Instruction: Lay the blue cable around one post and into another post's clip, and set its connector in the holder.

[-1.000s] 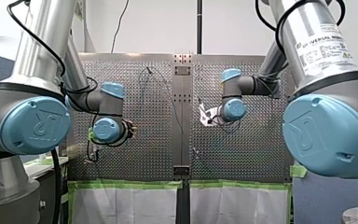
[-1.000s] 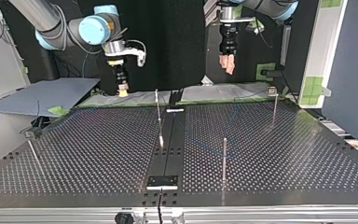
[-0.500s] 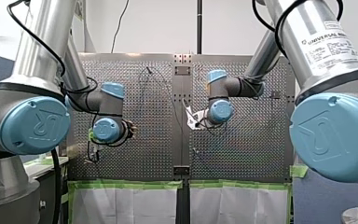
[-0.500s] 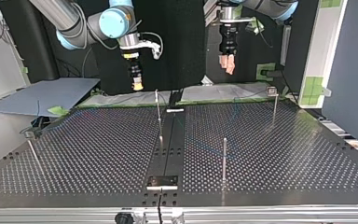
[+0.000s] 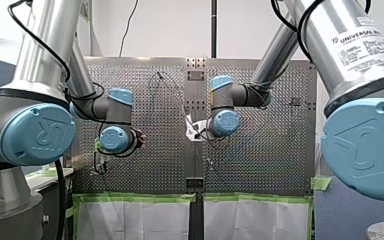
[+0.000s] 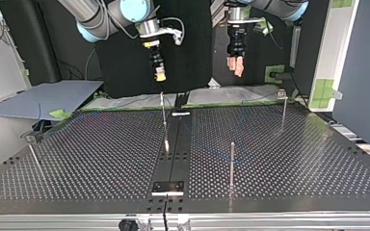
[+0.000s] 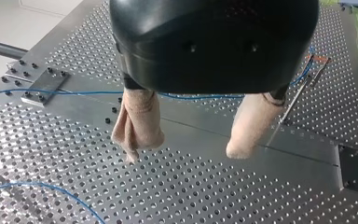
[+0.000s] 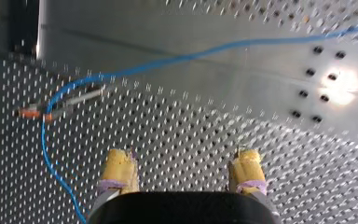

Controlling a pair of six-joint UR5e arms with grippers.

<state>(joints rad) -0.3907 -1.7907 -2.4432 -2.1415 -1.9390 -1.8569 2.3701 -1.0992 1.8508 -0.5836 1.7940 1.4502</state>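
Both my left tool (image 7: 184, 151) and my right tool (image 8: 182, 158) hang spread, pointing down above the table (image 6: 294, 159).

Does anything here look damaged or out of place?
The beige padding on one finger of my left gripper looks ragged and bunched at its tip, unlike the smoother other one. The blue cable lies loose on the table, unheld.

Four posts are counted: a centre post (image 6: 164, 113), a near post (image 6: 231, 161), a far post (image 6: 283, 108) and a side post (image 6: 33, 153). One blue cable (image 8: 205, 52) is seen. Two grippers are counted: the left gripper (image 6: 235, 67) and the right gripper (image 6: 160, 76).
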